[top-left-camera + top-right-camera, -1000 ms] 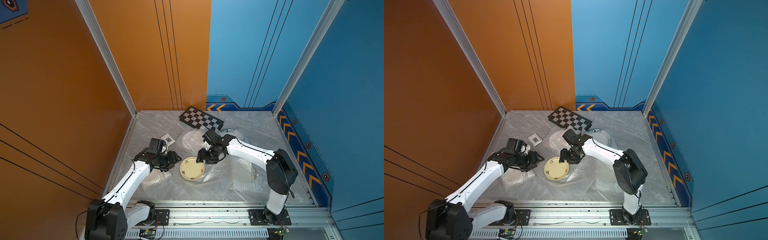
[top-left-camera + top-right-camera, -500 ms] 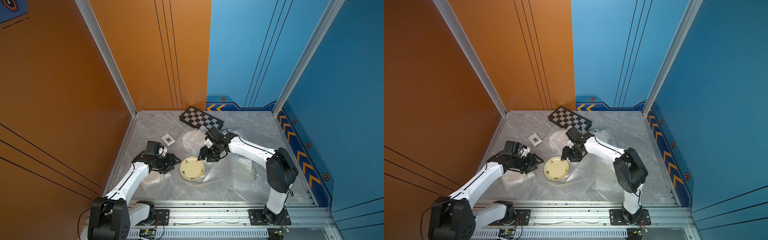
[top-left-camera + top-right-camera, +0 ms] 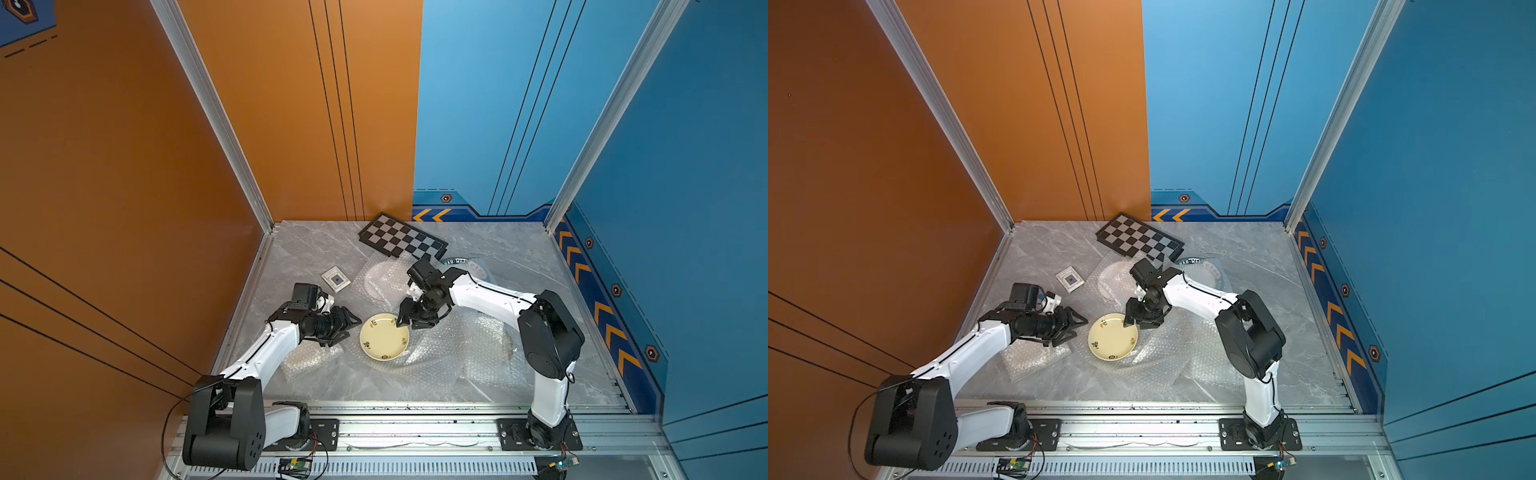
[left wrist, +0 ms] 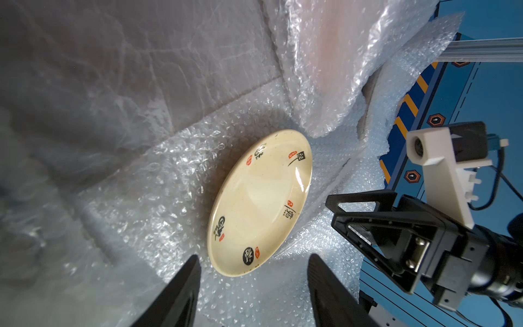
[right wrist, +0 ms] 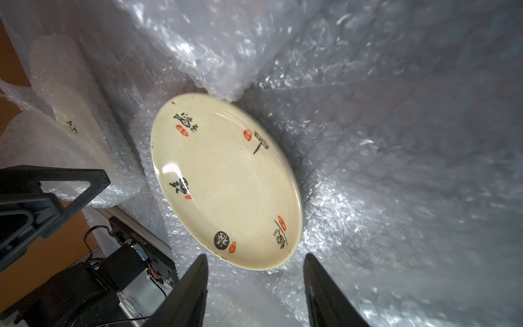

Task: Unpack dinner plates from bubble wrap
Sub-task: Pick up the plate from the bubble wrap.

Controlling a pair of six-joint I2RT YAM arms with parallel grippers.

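Both arms reach inward, left gripper and right gripper facing each other, fingers spread apart.

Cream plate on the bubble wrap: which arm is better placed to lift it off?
Right, probably: the right end effector stands open at the rim of the cream plate; the left end effector, also open, sits apart from the plate.

Checkerboard and card on a grey table
The black-and-grey checkerboard lies at the far edge of the stony table. The small white square card lies nearer and to the left, apart from it.
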